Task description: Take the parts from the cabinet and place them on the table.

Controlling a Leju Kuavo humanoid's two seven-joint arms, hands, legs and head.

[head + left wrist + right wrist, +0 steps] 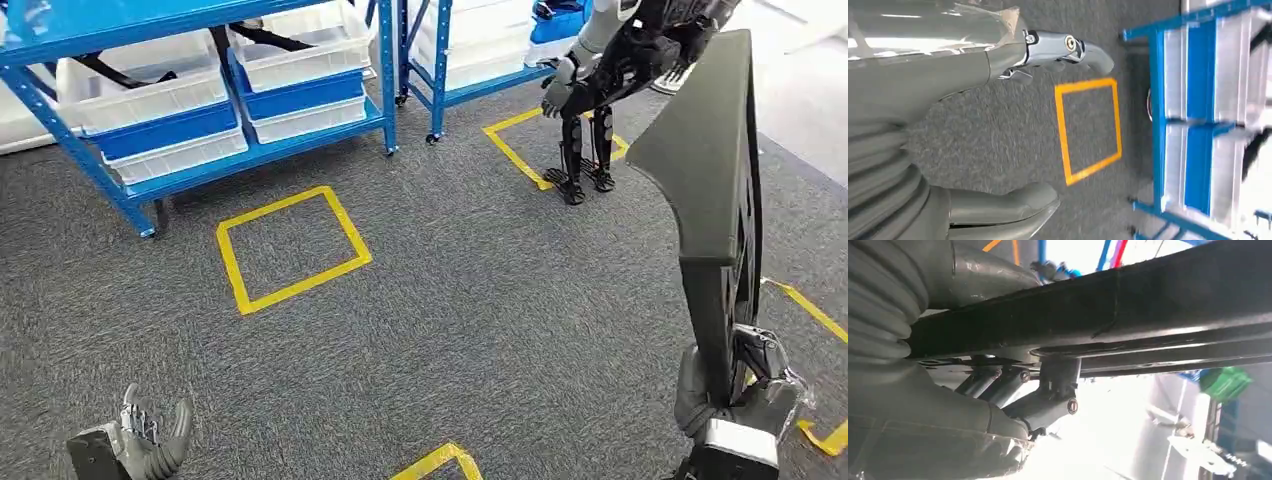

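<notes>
The right hand has its fingers wrapped round the lower end of a long dark part, which stands nearly upright, its long axis rising from the grip to a broad top level with the blue rack. The left hand hangs empty, fingers loosely apart, well away from the part and nearer the yellow floor square in front of that rack. No counter is in sight, so I'd judge a turn away from the rack comes next.
</notes>
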